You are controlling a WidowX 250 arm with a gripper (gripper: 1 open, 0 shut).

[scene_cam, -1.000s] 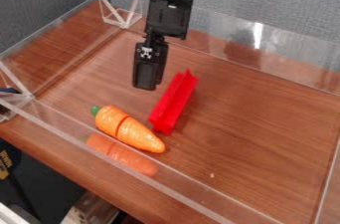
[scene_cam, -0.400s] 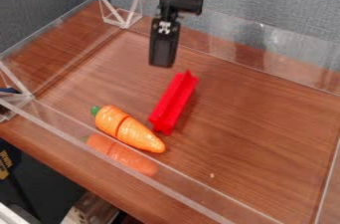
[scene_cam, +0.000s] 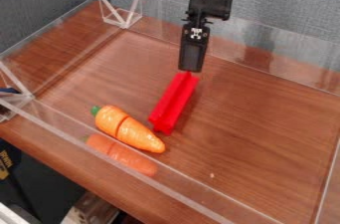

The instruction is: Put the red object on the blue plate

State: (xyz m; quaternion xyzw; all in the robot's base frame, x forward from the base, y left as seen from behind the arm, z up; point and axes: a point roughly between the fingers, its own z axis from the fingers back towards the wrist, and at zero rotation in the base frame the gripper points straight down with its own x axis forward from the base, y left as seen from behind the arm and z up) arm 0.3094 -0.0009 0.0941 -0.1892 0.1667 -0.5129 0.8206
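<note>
The red object (scene_cam: pixel 174 101) is a bright red bar lying flat on the wooden floor of the tray, pointing from upper right to lower left. My gripper (scene_cam: pixel 190 68) hangs from the black arm just above the bar's far end, and I cannot tell whether it touches it. The fingers (scene_cam: pixel 192 51) show as one narrow dark bar with no gap and nothing held between them. The blue plate is out of view.
An orange carrot (scene_cam: pixel 130 129) with a green end lies left of the bar's near end, close to the front wall. Clear acrylic walls (scene_cam: pixel 80 126) ring the wooden surface. A small clear bracket (scene_cam: pixel 123 13) stands at the back left corner.
The arm has moved to the right and a little down, from above the bare wood left of the bar to just over the bar's far end. The bar and carrot have not moved.
</note>
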